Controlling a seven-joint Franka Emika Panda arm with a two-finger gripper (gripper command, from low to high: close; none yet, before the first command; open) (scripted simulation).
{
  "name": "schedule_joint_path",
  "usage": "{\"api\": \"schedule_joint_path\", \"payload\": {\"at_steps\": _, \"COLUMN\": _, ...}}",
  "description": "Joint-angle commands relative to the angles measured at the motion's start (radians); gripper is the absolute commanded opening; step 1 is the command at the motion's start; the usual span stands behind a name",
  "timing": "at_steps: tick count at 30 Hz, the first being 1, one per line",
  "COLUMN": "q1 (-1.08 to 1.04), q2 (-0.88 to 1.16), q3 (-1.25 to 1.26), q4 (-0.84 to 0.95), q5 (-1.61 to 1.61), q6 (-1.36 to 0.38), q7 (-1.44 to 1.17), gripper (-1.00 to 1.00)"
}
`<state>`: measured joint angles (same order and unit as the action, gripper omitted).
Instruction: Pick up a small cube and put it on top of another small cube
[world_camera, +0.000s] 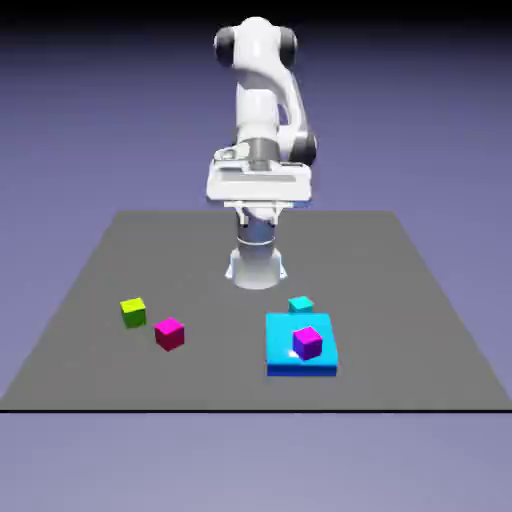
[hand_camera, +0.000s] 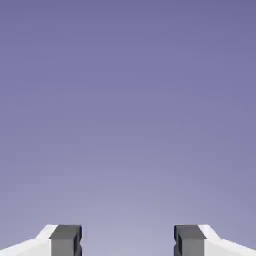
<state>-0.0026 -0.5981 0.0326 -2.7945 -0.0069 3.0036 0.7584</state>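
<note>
The small cyan cube (world_camera: 301, 304) rests on the grey table (world_camera: 410, 300), just behind the blue slab, toward the exterior view's right. Left of the middle sits the small hot-pink cube (world_camera: 169, 333), alone on the table. My gripper (world_camera: 258, 205) hangs high above the table's far side, close to the robot's base and far from both cubes. In the hand view only the blue-violet backdrop shows. There my gripper (hand_camera: 128, 242) is open, its two grey fingertips (hand_camera: 65, 241) wide apart with nothing between them.
A big flat blue slab (world_camera: 285, 360) lies near the front at the exterior view's right, with a purple cube (world_camera: 307, 343) on top of it. A lime-green cube (world_camera: 133, 312) sits just left of the pink cube.
</note>
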Motion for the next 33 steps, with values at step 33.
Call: {"api": "schedule_joint_path", "payload": {"at_steps": 33, "q1": 0.057, "q2": 1.172, "q3": 0.762, "q4": 0.25, "q5": -0.885, "q6": -1.432, "q7": 0.26, "gripper": 0.0}}
